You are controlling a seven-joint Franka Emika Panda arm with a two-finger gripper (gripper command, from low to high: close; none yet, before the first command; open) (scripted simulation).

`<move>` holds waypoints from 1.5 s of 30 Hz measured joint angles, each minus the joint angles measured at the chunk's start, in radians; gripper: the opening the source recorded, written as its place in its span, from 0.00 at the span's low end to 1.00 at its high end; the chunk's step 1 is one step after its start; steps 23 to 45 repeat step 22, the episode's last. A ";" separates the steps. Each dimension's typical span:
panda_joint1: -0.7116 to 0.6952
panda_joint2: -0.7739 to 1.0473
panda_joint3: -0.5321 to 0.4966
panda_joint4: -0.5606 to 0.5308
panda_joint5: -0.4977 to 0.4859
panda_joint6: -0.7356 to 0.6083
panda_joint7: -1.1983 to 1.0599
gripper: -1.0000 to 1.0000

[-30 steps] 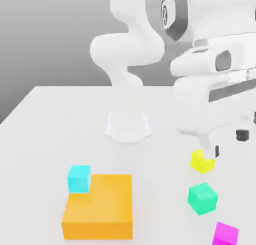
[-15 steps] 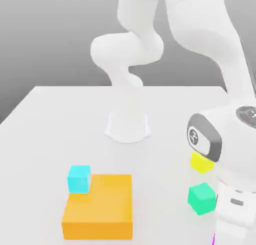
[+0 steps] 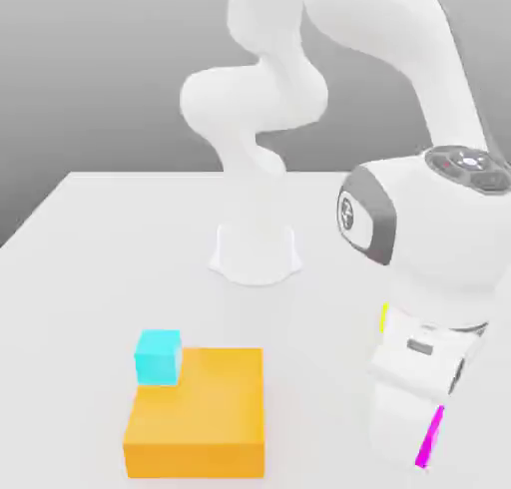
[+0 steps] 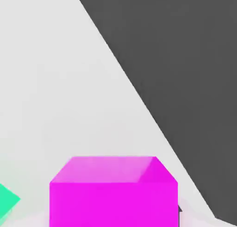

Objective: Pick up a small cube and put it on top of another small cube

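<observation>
Claw (image 3: 427, 467) low over the white table (image 3: 90, 277) near the front edge on the exterior view's right, hidden behind the white hand housing (image 3: 414, 377). Closed to about a cube's width, with the small magenta-pink cube (image 4: 113, 191) sitting right at the fingertips in the hand view; a grip on it likely, contact itself hidden. In the exterior view, a sliver of that cube (image 3: 431, 439) peeking out past the housing's edge. Beside the claw, a corner of the green cube (image 4: 7, 199) in the hand view. Farther back from the claw, a thin strip of the yellow cube (image 3: 383, 317) beside the wrist. Well apart, toward the exterior view's left: the flat orange block (image 3: 198, 412), with the cyan cube (image 3: 158, 356) touching its far corner.
</observation>
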 joint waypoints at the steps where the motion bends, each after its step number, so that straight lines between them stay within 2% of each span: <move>1: -0.018 -0.036 -0.020 -0.026 -0.001 -0.010 0.003 0.00; 6: -0.177 -0.214 -0.104 -0.155 -0.022 -0.058 0.031 0.00; 13: -0.325 -0.447 -0.188 -0.332 -0.071 -0.113 0.083 0.00; 18: -0.329 -0.328 -0.212 -0.378 -0.036 0.050 0.058 0.00; 19: -0.328 -0.302 -0.213 -0.382 -0.030 0.080 0.054 1.00; 45: -0.328 -0.302 -0.213 -0.382 -0.030 0.080 0.053 1.00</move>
